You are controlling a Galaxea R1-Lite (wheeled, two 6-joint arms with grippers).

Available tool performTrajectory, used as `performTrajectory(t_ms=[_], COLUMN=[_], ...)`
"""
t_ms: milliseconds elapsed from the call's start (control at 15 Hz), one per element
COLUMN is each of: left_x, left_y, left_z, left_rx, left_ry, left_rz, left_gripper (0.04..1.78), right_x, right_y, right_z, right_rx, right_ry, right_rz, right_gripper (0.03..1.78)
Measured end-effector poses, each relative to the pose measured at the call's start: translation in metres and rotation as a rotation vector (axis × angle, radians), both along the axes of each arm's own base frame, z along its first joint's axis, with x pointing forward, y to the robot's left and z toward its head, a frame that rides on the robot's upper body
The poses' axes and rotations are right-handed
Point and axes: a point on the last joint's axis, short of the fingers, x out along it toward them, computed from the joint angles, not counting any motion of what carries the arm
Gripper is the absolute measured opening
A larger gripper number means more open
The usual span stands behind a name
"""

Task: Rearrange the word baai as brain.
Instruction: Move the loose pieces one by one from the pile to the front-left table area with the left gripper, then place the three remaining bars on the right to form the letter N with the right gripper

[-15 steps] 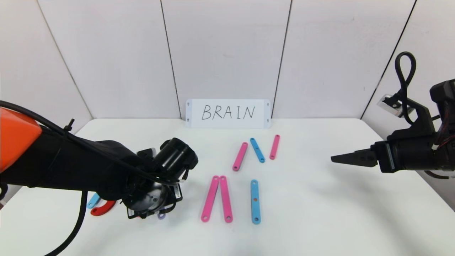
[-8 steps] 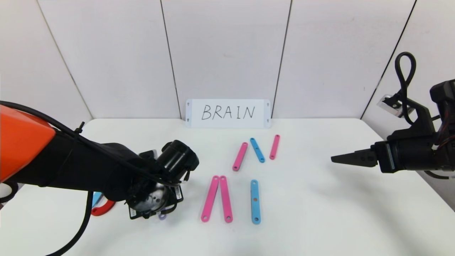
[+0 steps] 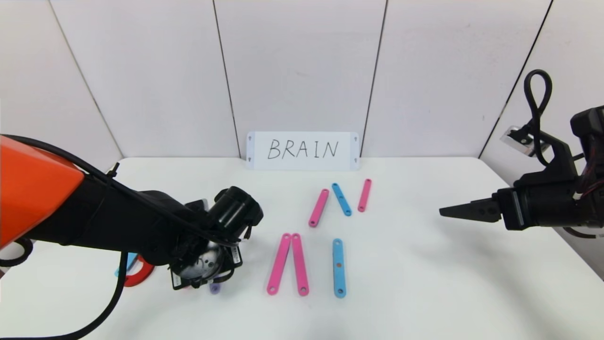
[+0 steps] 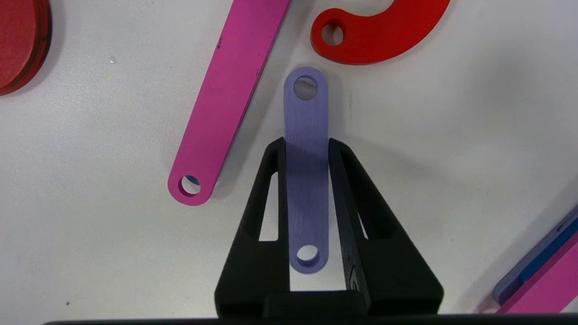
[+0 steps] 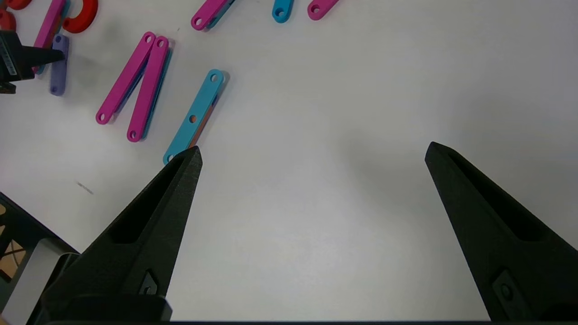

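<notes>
Left claw (image 4: 307,149) opens at the purple bar (image 4: 306,135) flat on the white table (image 3: 424,283); right claw (image 5: 311,153) hangs wide open, empty, before white panelled walls (image 3: 297,71).

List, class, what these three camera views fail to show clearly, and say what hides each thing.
1. Head view: the left end effector and most of the short purple holed plastic bar sit under the left wrist housing.
2. Head view: the red plastic C-curve is partly covered by the left arm.
3. Left wrist view: a second red piece is cut off by the picture edge.
4. Right wrist view: the right end effector hangs open; its wrist is out of view.
</notes>
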Motion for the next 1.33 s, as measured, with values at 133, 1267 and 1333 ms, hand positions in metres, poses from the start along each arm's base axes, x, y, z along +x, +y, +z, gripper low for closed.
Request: performTrajectory(t_ms=[133,1267,1333], left_x=[0.000,-0.012,-0.011], left_y=[0.000,0.012,0.020], left_z=[0.000,0.044,0.052], left_rx=[-0.003,-0.118,-0.137], left_ry=[0.000,-0.038,-0.038], left_rz=[-0.001,-0.223,-0.280], left_gripper=[0.60,1.74,1.74], right_x=[0.000,0.000,-0.001], right_y=[0.001,0.009,0.012], right_z=[0.000,0.003,0.004], right_rx=[0.000,-0.004,-0.003], right_ry=[0.000,-0.045,-0.053], right_rz=[0.004,0.040,0.052], right_gripper=[1.73,1.73,1.73])
